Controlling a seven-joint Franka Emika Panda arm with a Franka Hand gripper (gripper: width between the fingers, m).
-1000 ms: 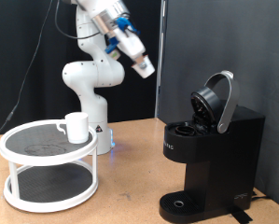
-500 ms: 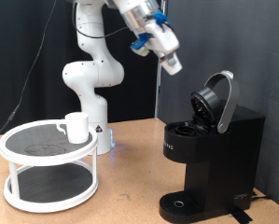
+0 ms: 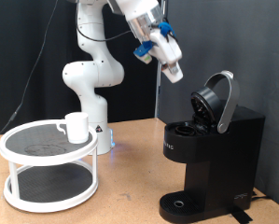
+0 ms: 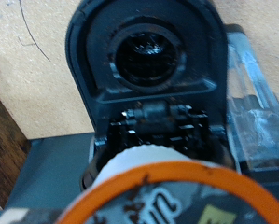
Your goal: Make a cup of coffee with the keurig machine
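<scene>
The black keurig machine point(image 3: 212, 154) stands at the exterior view's right with its hinged lid point(image 3: 216, 101) raised; its round drip tray point(image 3: 181, 203) is bare. My gripper point(image 3: 173, 69) hangs in the air up and to the left of the open lid. In the wrist view a coffee pod point(image 4: 167, 191) with an orange rim sits close under the camera, held at the gripper, above the machine's open pod chamber point(image 4: 162, 126). The white cup point(image 3: 76, 127) stands on a rack at the exterior view's left, far from the gripper.
The white round two-tier rack point(image 3: 48, 168) holds the cup on its upper shelf. The robot's white base point(image 3: 90, 89) stands behind it. A wooden table top point(image 3: 130, 191) lies between rack and machine. A black curtain is behind.
My gripper has swung from above the robot base to the exterior view's right and a little down, ending near the machine's raised lid. Cup and machine have not moved.
</scene>
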